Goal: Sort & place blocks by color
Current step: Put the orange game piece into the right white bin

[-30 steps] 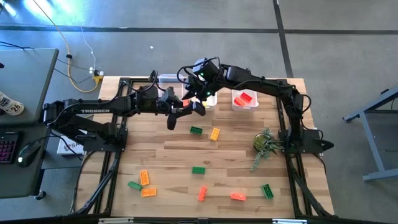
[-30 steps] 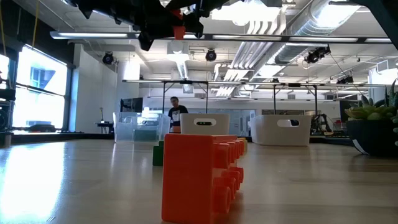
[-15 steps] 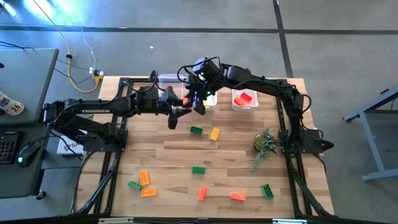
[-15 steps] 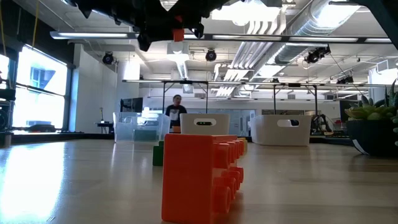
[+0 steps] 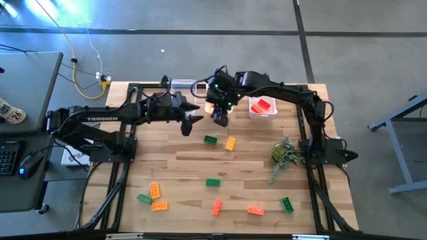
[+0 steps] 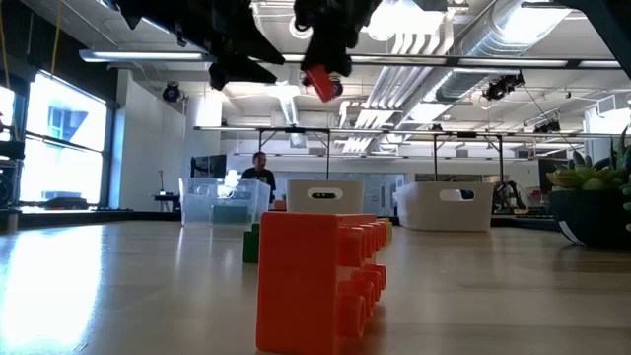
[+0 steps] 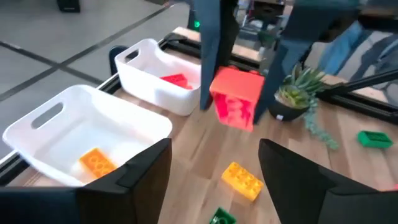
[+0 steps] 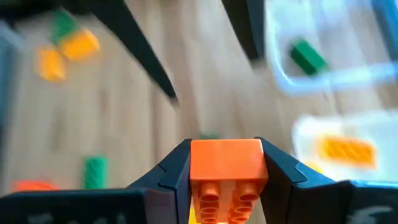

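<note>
At the near edge of the wooden table, seen from above, lie 2 orange blocks with a green block just beside them, then a red-orange block, a second red-orange block and a green brick toward the right. In the low view one red-orange brick fills the foreground and hides a strip of the table behind it. Nearer mid-table a single green block lies alone, and the small green plant stands near the right arm's base. Farther on, a green piece and a yellow-orange block lie just beside each other, below both grippers. The left gripper is held above this area with its jaws spread and nothing between them; its 2 dark fingers show wide apart in the left wrist view. The right gripper hangs just beside it, jaws clamped on a red block, which is held in the air above the tabletop, well clear of the surface in the low view. In the right wrist view this block sits squarely between the 2 fingers. At the far edge stand 3 bins: a clear bin holding a green block, a middle white bin holding a yellow-orange brick, and a right white bin holding 2 red bricks. A person stands in the room beyond the table.
</note>
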Available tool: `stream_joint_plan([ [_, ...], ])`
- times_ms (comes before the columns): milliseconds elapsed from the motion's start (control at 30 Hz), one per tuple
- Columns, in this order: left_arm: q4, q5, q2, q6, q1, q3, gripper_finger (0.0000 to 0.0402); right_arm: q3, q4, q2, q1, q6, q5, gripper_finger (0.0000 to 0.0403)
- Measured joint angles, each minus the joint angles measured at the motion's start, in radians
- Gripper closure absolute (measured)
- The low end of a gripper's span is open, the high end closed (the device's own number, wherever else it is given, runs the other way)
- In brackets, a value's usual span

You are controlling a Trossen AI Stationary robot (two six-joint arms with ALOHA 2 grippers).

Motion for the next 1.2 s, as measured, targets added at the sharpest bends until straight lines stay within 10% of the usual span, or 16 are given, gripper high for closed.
stream_joint_plan([
  [800, -0.016, -0.048, 0.0, -0.001, -0.001, 0.0, 0.0172, -0.234, -0.334, -0.001, -0.158, 0.106, 0.502, 0.029],
  [1200, -0.079, -0.048, 0.0, -0.001, -0.001, 0.0, 0.0172, -0.457, -0.154, -0.001, -0.348, 0.148, 0.415, 0.0284],
])
